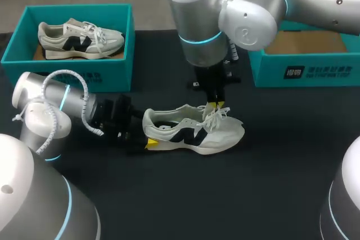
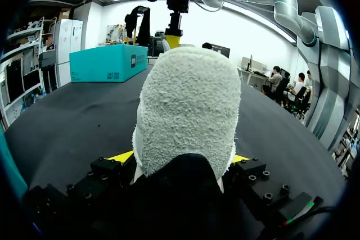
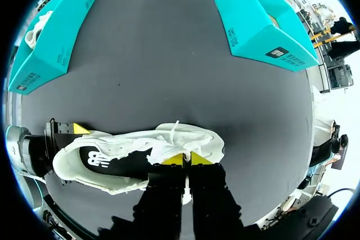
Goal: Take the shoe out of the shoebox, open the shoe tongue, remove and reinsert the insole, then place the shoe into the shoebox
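On the black table [image 1: 169,195], near its middle, the shoe [image 1: 194,133] lies upright on its sole, outside both boxes, toe toward my right. Left end effector [image 1: 149,141] low at the heel: both yellow tips press the fuzzy heel from two sides, so it holds the shoe. Right end effector [image 3: 185,158] comes down from above onto the laces [image 1: 216,117]; tips nearly together, only a thin gap. Cannot tell whether a lace or the tongue is pinched. Teal shoebox [image 1: 67,80] at far left holds a second shoe [image 1: 79,39]. Another teal shoebox [image 1: 306,71] at far right, partly behind my right arm.
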Tool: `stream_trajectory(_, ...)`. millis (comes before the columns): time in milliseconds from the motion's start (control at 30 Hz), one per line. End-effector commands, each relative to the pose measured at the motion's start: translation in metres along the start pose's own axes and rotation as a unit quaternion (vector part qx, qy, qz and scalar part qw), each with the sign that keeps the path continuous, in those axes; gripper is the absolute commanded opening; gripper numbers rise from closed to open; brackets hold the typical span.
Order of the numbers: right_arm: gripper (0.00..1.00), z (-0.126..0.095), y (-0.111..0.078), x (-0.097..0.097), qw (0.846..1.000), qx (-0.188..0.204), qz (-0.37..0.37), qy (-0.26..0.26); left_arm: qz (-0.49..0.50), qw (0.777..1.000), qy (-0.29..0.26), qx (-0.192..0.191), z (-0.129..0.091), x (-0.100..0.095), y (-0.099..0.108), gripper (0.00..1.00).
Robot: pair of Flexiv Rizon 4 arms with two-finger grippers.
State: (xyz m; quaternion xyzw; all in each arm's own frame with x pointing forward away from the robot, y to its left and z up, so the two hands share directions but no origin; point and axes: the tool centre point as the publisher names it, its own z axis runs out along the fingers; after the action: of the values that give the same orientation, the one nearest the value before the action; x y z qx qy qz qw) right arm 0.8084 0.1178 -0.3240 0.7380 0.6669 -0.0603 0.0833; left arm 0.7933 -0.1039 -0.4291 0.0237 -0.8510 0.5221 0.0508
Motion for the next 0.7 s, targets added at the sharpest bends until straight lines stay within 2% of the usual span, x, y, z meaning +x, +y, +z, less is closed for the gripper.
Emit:
stream_trajectory(33,0.00,0.007,0.004,-0.012,0.999,0.003,0.003,0.053,0.000,1.000,0.001,-0.002,0.002,0.001,0.003,0.00)
stream_trajectory(267,0.00,0.021,0.010,-0.031,0.998,0.007,0.027,0.049,0.000,1.000,0.001,-0.002,0.002,0.001,0.003,0.00)
stream_trajectory(700,0.00,0.073,0.012,-0.032,0.998,0.019,0.062,0.024,0.000,1.000,0.001,-0.002,0.002,0.001,0.003,0.00)
